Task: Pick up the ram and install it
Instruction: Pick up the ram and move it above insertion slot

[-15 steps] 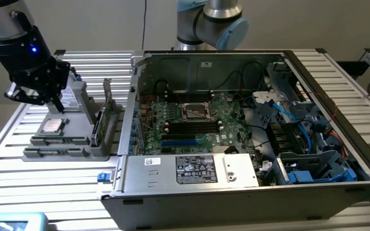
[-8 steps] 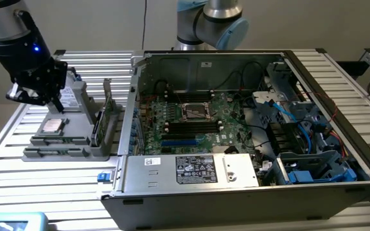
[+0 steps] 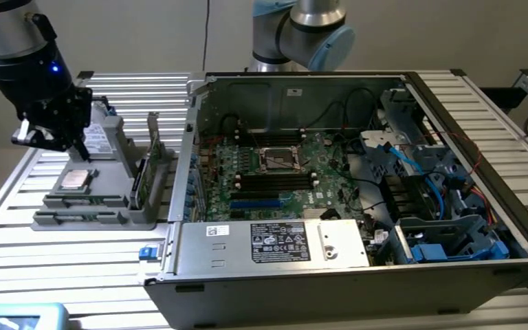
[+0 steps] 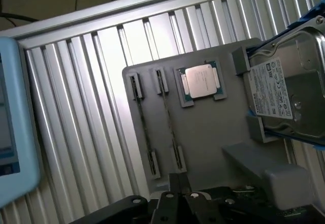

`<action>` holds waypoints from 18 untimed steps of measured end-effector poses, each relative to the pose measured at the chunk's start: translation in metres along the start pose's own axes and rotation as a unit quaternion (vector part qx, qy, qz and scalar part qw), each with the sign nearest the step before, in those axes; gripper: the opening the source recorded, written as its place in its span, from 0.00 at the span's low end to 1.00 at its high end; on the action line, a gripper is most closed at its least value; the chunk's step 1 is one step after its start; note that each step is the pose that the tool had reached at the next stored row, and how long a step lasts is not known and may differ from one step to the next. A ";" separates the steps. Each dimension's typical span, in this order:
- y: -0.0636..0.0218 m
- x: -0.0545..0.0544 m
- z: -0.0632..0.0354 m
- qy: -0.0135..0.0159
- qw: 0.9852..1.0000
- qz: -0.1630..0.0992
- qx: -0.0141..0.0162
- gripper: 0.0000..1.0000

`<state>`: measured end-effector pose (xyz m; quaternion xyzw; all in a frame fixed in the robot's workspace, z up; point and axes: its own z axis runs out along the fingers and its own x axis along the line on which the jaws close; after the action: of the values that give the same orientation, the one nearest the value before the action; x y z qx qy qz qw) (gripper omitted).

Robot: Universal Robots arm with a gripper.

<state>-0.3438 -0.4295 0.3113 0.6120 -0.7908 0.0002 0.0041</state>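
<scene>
Grey plastic holder lies on the ribbed aluminium tabletop, at the exterior view's left of the open computer case. Two thin sticks stand on their edges in its slots, on the side nearest the case: the ram and a second stick just beside it. A silver processor chip sits in a square recess of the same holder, and a hard drive rests at one end of it. The pincer hangs above the holder — closed, with nothing in it — and it does not touch the ram. Inside the case the motherboard lies uncovered, with long black slots beside the processor socket.
</scene>
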 end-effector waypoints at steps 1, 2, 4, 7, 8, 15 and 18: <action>0.0001 0.000 0.0001 0.001 1.000 -0.008 0.000 0.11; 0.0001 0.000 0.0002 0.002 1.000 -0.016 -0.001 0.11; 0.0002 0.000 0.0003 0.004 0.999 -0.032 -0.002 0.11; 0.0003 0.000 0.0003 0.007 0.998 -0.057 -0.003 0.11; 0.0004 0.000 0.0003 0.008 0.998 -0.065 -0.003 0.11; 0.0007 0.000 0.0004 0.009 0.995 -0.097 -0.003 0.11; 0.0007 0.000 0.0004 0.009 0.995 -0.097 -0.003 0.11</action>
<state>-0.3445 -0.4294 0.3109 0.6860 -0.7275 0.0028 0.0129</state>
